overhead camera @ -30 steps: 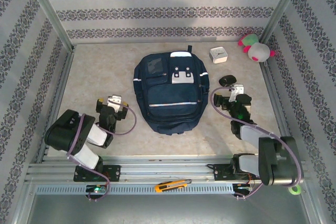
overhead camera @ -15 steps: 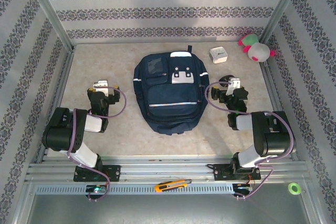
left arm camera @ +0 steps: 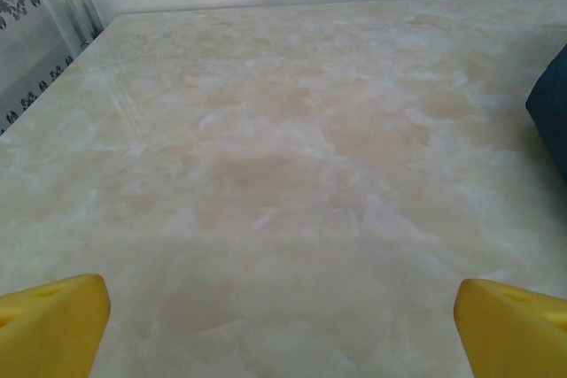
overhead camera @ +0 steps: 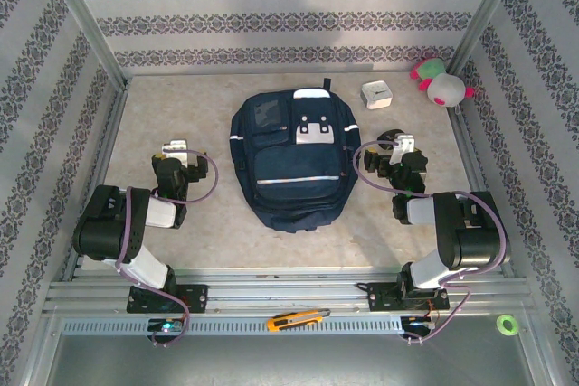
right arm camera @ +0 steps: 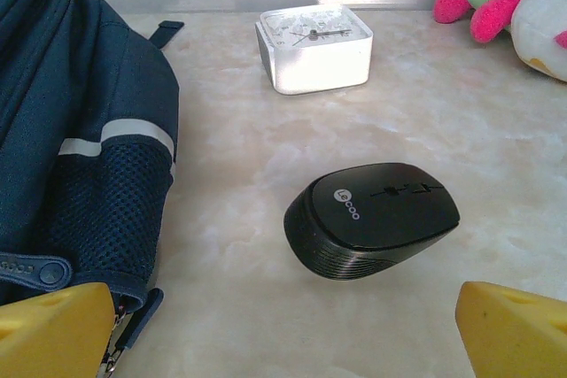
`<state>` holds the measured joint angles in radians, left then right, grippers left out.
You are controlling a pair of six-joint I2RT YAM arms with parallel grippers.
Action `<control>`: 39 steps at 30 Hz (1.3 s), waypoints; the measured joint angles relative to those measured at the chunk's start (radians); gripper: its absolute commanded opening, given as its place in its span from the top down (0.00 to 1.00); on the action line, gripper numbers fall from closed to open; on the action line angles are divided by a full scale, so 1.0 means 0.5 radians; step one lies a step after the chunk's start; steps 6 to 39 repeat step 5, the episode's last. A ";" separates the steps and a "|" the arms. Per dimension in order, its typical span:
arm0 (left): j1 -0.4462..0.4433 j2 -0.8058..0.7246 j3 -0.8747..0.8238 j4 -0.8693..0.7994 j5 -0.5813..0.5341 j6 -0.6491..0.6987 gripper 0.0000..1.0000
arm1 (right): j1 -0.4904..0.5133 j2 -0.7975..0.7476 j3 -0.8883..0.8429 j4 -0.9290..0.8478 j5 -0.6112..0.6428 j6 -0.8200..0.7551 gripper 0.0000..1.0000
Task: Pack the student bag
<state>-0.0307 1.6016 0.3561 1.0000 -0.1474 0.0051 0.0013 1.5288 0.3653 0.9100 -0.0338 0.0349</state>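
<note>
The big navy-blue cloth backpack with pale stripes lies flat in the middle of the pale stone-look counter, between the two arms. The left claw sits near its left side, yellow fingers spread wide, holding nothing. The right claw is spread wide and bare too, facing a black plastic computer mouse beside the bag, with a small white square clock behind it.
</note>
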 measured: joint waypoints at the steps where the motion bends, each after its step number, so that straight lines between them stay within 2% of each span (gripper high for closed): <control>1: 0.000 0.000 0.000 -0.001 0.004 -0.001 0.01 | 0.000 0.000 0.000 0.000 0.000 0.000 0.02; 39: 0.000 0.000 0.000 -0.001 0.004 -0.014 0.01 | 0.000 0.000 0.000 0.000 0.000 0.006 0.02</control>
